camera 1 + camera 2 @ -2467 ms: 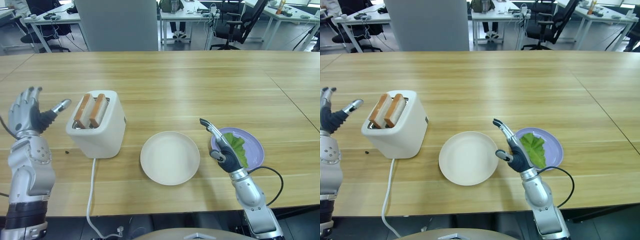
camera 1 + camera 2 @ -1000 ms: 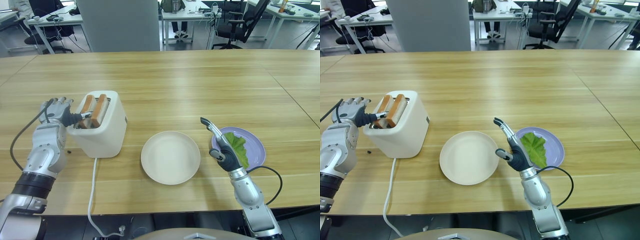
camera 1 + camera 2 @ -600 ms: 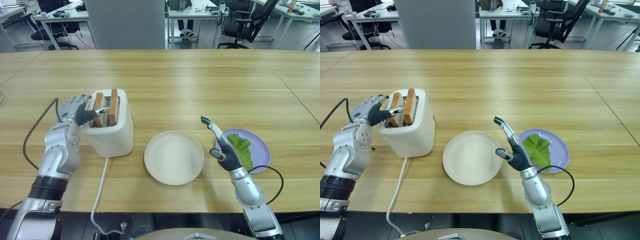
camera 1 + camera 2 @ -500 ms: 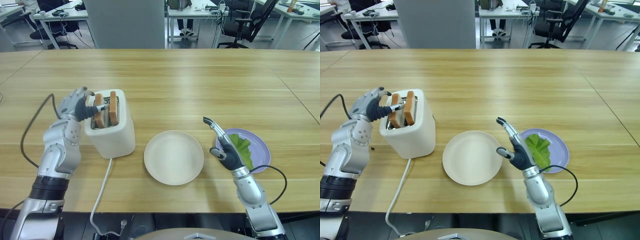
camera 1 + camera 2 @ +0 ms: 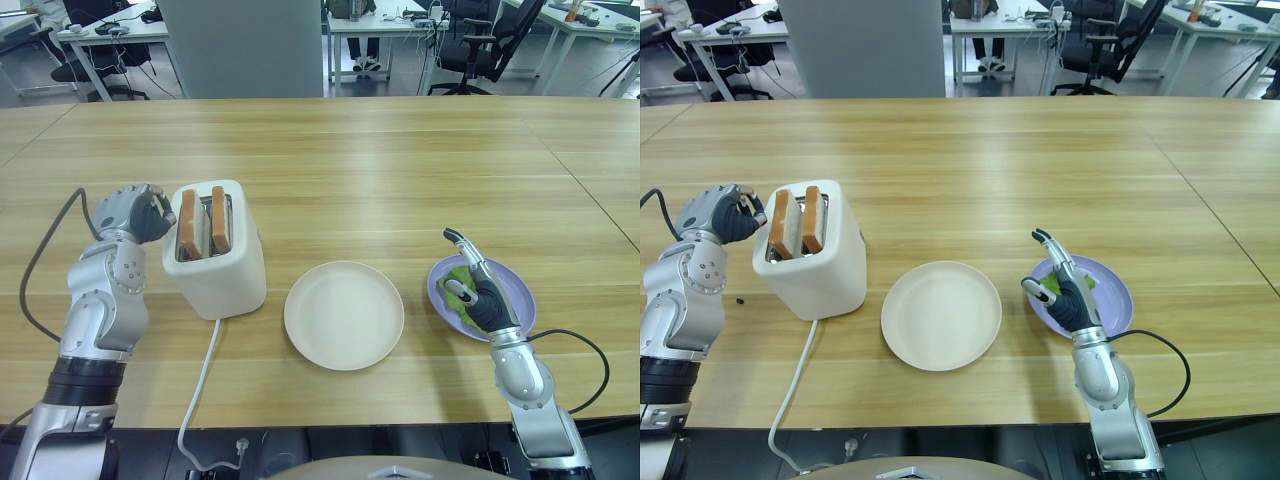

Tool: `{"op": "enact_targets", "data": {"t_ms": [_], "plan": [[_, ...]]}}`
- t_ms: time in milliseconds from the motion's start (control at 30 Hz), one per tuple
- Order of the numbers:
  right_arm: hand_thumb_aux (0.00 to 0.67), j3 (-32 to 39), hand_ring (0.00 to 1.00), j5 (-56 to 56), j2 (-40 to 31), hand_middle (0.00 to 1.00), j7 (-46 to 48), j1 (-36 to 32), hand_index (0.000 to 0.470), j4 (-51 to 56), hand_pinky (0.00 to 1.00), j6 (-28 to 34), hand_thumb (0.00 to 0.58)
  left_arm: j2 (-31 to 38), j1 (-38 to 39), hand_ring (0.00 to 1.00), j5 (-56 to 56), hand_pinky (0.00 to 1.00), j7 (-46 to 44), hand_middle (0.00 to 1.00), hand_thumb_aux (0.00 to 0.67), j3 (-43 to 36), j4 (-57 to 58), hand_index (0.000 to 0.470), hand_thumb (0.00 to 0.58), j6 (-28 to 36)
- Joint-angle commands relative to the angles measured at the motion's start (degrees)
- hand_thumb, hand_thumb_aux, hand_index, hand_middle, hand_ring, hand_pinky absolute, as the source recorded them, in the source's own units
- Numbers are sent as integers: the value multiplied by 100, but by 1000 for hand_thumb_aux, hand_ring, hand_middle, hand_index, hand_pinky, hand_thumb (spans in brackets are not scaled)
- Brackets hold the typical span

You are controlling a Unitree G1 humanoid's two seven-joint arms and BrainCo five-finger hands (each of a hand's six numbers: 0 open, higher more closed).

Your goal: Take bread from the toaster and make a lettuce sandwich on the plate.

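My left hand point(image 5: 135, 212), clenched and empty, is beside the toaster point(image 5: 215, 275) containing two bread slices point(image 5: 188, 225). My right hand point(image 5: 480, 297), fingers extended, is over the lettuce point(image 5: 453, 278).

Two bread slices point(image 5: 203, 221) upright in white toaster point(image 5: 228, 278)

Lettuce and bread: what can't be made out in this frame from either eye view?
- lettuce: mostly covered by the right robot hand in both eye views; it is not gripped.
- bread slices: lower parts hidden inside the toaster.
- left robot hand: beside the nearer slice; contact with it can't be told.
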Motion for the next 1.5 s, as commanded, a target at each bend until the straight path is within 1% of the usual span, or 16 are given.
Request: {"op": "enact_targets", "data": {"t_ms": [33,67,100,133,300,400,600,767,1000,1300,1500], "plan": [[0,-6,0,-20,-25,0,33,15,0,-96,0,53,0,64,84,624,239,624,-23,624,45,-120,-28,31,75,159],[0,-3,0,-18,-25,0,35,16,0,-98,0,51,0,64,92,286,285,286,-6,286,0,-104,-77,0,0,197],[0,-2,0,-16,-25,0,35,18,0,-99,0,49,0,60,94,43,312,43,-1,43,0,-72,-140,0,0,242],[0,2,0,-16,-24,0,35,21,0,-99,0,47,0,53,100,0,337,0,4,0,0,-34,-212,0,0,292],[0,33,0,-36,-5,0,25,52,0,-133,0,43,0,-29,228,0,403,0,19,0,0,268,-850,0,0,618],[0,41,0,-49,9,0,7,72,0,-165,0,58,0,-141,435,0,440,0,-88,0,0,373,-1322,0,0,850],[0,65,0,-79,56,0,-35,132,0,-247,0,82,0,-315,936,0,883,0,-376,0,0,75,-1915,0,0,1207],[0,79,0,-98,114,0,-60,190,0,-321,0,101,0,-219,1176,0,1324,0,-581,0,0,-195,-1729,0,0,1284],[0,111,0,-124,186,0,-62,223,0,-363,0,129,0,-133,1356,0,1795,0,-732,0,0,-331,-1592,0,0,1272],[0,130,0,-123,239,0,-45,282,0,-404,0,143,0,-35,1549,0,2117,0,-804,0,0,-303,-1533,0,0,1109],[0,149,0,-120,247,0,-31,288,0,-407,0,141,0,-110,1482,0,2266,0,-770,0,0,-432,-1376,0,0,942]]}}
